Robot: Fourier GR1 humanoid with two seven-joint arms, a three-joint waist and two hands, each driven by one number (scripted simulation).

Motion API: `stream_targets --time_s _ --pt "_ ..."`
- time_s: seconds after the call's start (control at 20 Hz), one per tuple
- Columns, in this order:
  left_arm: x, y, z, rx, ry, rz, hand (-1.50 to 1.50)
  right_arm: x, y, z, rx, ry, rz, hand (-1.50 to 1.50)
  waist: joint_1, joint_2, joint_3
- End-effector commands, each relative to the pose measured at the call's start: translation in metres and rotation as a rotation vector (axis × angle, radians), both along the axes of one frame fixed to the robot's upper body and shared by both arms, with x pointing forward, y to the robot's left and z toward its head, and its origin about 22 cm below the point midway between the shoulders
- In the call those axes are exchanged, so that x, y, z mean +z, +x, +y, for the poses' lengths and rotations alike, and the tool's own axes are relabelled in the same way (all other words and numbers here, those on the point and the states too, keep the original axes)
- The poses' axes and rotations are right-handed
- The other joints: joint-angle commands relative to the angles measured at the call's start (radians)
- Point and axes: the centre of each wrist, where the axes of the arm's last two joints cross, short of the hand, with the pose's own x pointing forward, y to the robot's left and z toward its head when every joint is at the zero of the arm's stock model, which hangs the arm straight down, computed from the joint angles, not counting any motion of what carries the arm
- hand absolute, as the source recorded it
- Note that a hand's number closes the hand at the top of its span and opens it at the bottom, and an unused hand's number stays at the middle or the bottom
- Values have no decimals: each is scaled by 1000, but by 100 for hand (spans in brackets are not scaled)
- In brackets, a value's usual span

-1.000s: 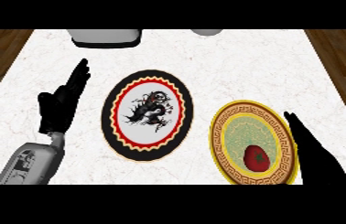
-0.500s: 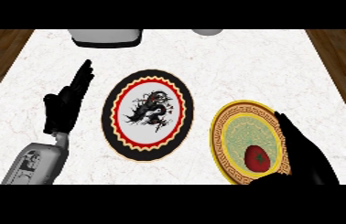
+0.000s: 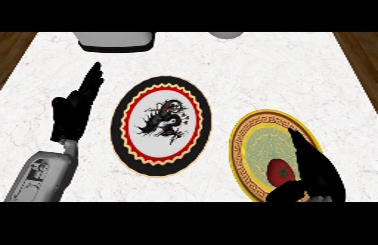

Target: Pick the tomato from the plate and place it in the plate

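A red tomato (image 3: 280,171) lies in the near part of a yellow-rimmed green plate (image 3: 258,139) at the right. My right hand (image 3: 314,173) is over that plate, fingers straight along the tomato's right side and thumb coming in under it; it covers the plate's right rim. To the left of it lies a black-rimmed plate with a dragon picture (image 3: 161,125), with nothing on it. My left hand (image 3: 75,109) rests open at the left of the dragon plate, fingers pointing up.
A grey appliance (image 3: 116,40) stands at the counter's far edge, with a pale round object (image 3: 225,34) to its right. Brown wood shows beyond the marble top at both far corners.
My right hand has moved left and inward over the yellow plate, until it is around the tomato. The left hand has barely moved.
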Motion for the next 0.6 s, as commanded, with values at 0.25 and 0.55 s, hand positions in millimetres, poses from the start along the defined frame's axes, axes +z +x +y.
stream_targets --time_s 0.25,0.55 --pt "0 -8 -2 -3 7 2 0 -28 -3 17 -23 4 78 -150 -1 -1 0" --pt "-9 -8 -4 -8 -2 11 0 -53 8 -13 4 -22 45 150 -1 0 0"
